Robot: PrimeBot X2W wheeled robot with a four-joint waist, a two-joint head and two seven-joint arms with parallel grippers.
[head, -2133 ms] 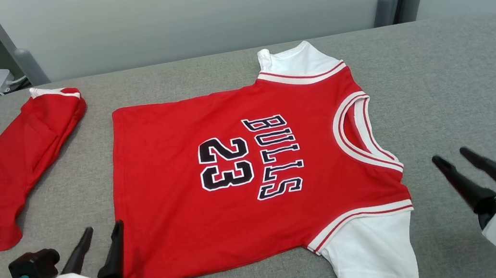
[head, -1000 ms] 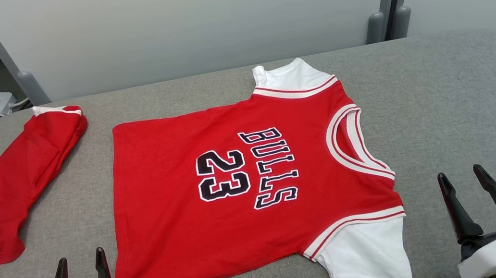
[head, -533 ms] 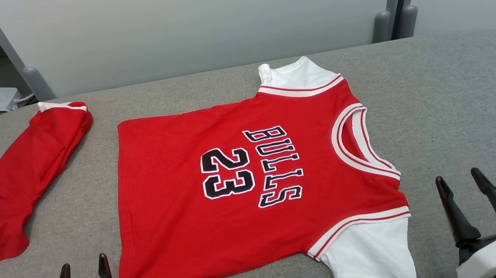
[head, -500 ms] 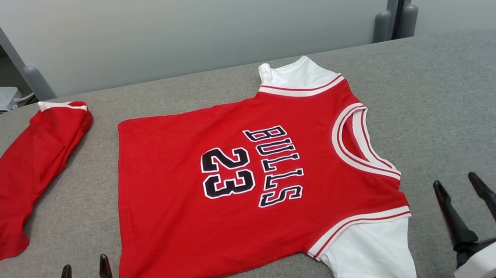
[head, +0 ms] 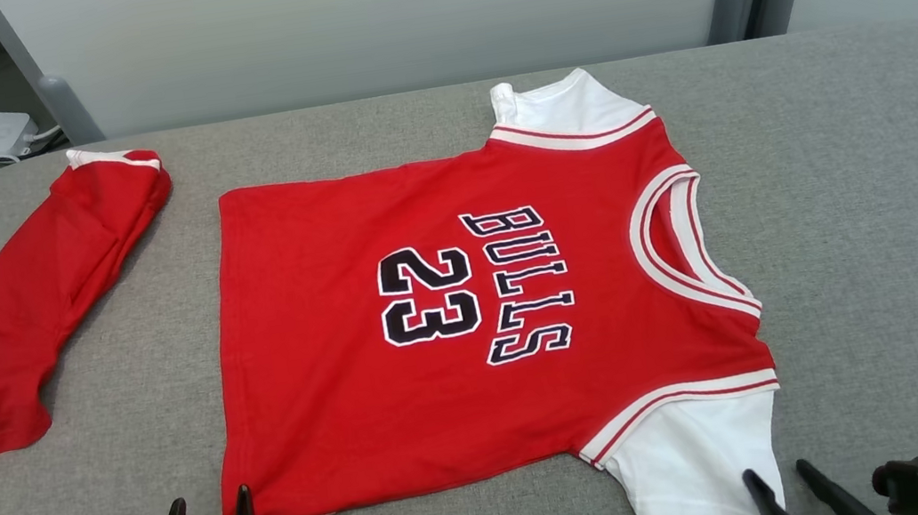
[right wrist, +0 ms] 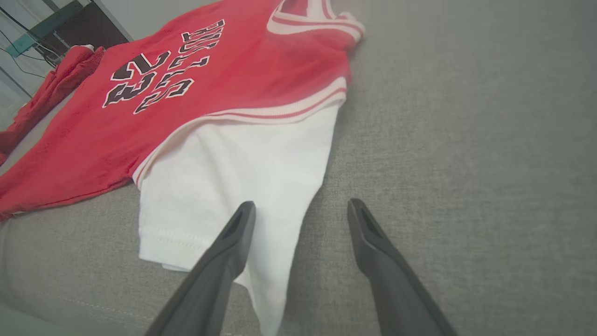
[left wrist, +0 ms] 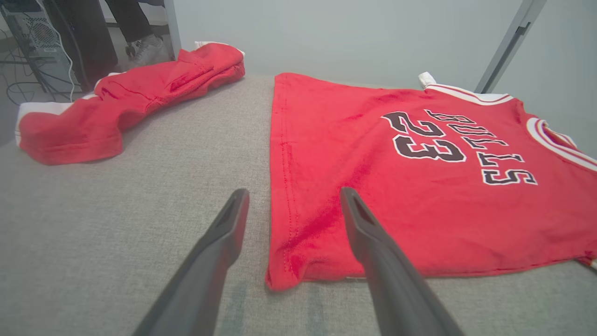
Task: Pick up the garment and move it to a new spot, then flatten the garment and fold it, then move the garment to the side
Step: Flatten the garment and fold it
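The jersey (head: 469,328) lies flat and face up on the middle of the table (head: 863,192). It is soft red knit, boxy, with black "BULLS 23" outlined in white, ribbed white trim round the neck, and two white sleeves. The table under it is coarse grey weave with rounded corners. Left of the jersey, apart from it, sits a rumpled red bundle (head: 43,298) with white edging. The left gripper (head: 211,501) straddles the jersey's near hem corner, spread wide and empty. The right gripper (head: 773,474), by the jersey's near sleeve, is likewise spread and empty. The left wrist view adds the hem's double stitching and a person's shoe (left wrist: 149,46) beyond the bundle; the right wrist view adds the sleeve's stitched hem
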